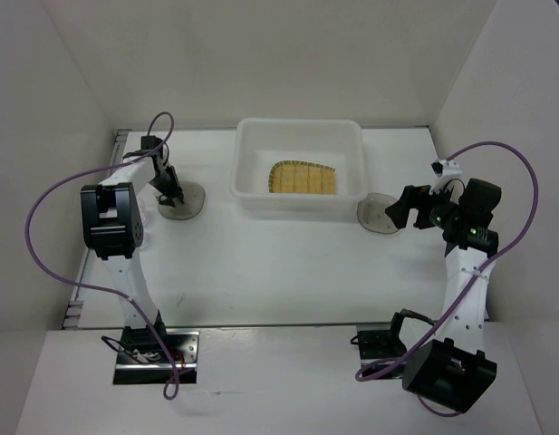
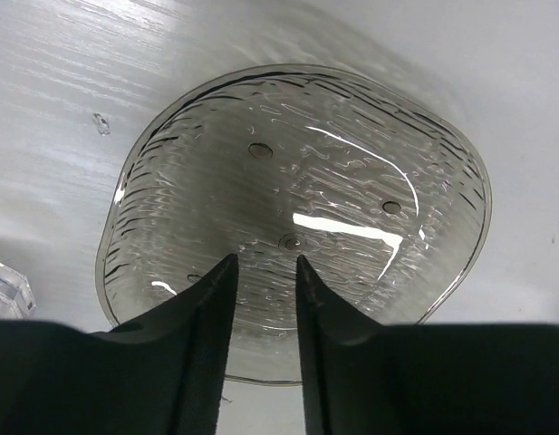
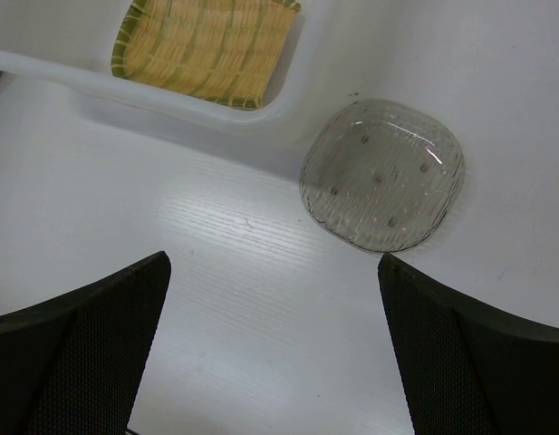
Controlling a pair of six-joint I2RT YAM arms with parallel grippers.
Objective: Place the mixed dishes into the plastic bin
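A smoky-grey translucent dish [image 1: 187, 201] [image 2: 333, 181] lies on the table left of the plastic bin [image 1: 297, 127]. My left gripper [image 1: 174, 194] [image 2: 265, 263] is low over the dish's near rim, jaws narrowed but apart, with the rim crossing the gap between them. A second grey dish [image 1: 377, 215] [image 3: 383, 174] lies by the bin's right front corner. My right gripper [image 1: 397, 210] [image 3: 274, 263] hovers wide open just right of it, holding nothing. The tan-yellow grid-patterned plate [image 1: 303, 178] [image 3: 207, 41] lies inside the bin [image 3: 170, 95]. A corner of something small and clear [image 2: 7, 288] shows at the left edge.
White walls enclose the table on the left, back and right. Purple cables loop from both arms. The arm bases sit at the near table edge.
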